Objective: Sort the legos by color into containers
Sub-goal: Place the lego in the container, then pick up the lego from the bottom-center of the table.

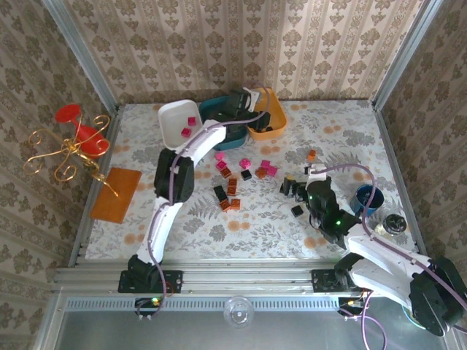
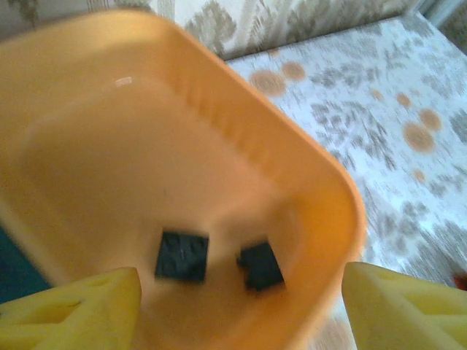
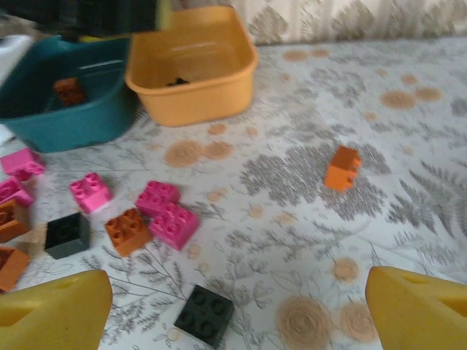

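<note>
Left gripper (image 2: 241,295): gaping wide, empty, partly cropped; blurred black legos (image 2: 182,255) lying just ahead in orange tray (image 2: 321,168).
Right gripper (image 3: 237,295): gaping wide, empty.

Fig. 1. My left arm (image 1: 206,137) and right arm (image 1: 379,255) are built alike, with white link shells and black joint housings. A lilac cable (image 1: 151,235) runs along each. Green lamps (image 1: 337,219) glow on the right arm. The left fingertips (image 2: 73,313) and right fingertips (image 3: 51,310) are blunt yellow wedges.
</note>
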`<state>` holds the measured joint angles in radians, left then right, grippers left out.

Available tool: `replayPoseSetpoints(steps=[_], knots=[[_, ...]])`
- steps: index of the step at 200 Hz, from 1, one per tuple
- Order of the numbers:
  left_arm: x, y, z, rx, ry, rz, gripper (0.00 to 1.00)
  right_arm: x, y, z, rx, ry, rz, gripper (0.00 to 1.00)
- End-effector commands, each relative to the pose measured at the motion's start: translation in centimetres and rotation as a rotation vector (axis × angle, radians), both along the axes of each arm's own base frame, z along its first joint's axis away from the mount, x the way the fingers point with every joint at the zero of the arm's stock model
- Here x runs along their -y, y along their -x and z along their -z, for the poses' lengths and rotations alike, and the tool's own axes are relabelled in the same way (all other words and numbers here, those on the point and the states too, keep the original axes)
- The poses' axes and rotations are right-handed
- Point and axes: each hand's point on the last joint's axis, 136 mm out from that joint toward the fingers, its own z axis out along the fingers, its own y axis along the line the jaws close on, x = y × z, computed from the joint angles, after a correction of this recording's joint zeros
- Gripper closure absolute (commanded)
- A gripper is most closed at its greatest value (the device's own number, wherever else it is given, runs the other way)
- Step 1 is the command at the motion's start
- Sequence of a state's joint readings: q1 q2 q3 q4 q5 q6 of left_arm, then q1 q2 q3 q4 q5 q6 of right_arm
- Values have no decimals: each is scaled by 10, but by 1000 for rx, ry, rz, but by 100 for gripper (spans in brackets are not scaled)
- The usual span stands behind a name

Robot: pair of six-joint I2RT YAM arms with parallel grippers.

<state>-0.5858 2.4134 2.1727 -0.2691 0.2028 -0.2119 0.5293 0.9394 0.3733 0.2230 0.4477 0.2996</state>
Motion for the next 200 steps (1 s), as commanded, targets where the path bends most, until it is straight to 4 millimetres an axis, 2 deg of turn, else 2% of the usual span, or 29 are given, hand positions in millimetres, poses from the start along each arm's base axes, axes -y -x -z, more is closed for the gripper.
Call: replayPoseSetpoints(steps=[1,21,23,48,65,82,109,128,171,200], knots=[[-10,51,-66,37,61,74,25,14,4,14,-121,-94,83,10],[-34,99,-72,30,97,72,25,13,10,29,-264,-113,99,12],[-35,102,-78,39,111,71,25,12,11,31,-280,-113,99,12],[-63,159,-68,8,153,69,24,6,28,61,-504,-95,116,15],[-83,185,-63,6,139,48,24,-3,36,79,-602,-46,105,16],[-100,203,-61,19,121,26,23,-6,38,94,-658,-10,111,16],[-118,221,-57,24,97,16,23,-11,29,106,-698,40,100,16],[-126,228,-54,23,75,13,23,-12,30,123,-766,94,94,17],[-135,233,-47,24,49,8,23,-30,48,132,-846,98,13,27],[-138,230,-42,14,44,1,23,-34,58,135,-864,91,-4,37]])
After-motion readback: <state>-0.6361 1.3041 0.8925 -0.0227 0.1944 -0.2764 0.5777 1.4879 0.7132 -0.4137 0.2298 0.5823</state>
